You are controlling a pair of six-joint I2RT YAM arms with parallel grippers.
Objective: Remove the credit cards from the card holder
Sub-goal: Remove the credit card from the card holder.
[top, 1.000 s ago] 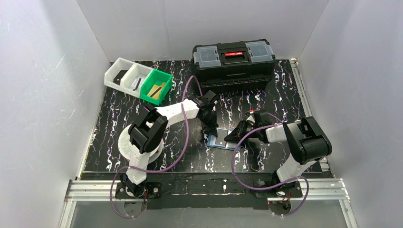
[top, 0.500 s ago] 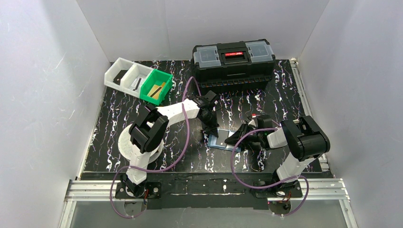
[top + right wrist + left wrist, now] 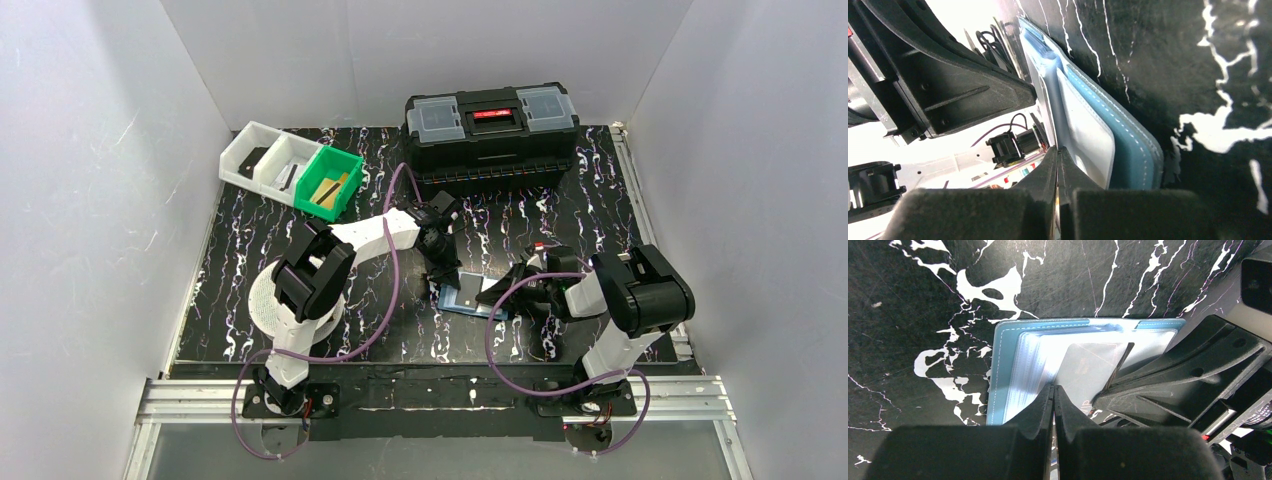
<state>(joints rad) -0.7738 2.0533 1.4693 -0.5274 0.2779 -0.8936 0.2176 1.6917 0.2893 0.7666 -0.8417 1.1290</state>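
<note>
Left pincer [image 3: 1053,387] shut empty, tips down on the open blue card holder [image 3: 1003,365], flat on the table [image 3: 240,250] between both arms. Right pincer [image 3: 1058,150] shut at its clear sleeves; cannot tell whether nipping a card. Risks dragging the holder or tearing a sleeve if pulling plastic alone.

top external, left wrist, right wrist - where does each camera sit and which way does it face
top external: above and behind the bases, looking down on the table; both arms show whole.
left wrist: on the left arm, looking down past its shut left gripper at the open card holder.
right wrist: on the right arm, looking low along its shut right gripper at the card holder's edge.
shared: both wrist views show the card holder and the opposite gripper.
</note>
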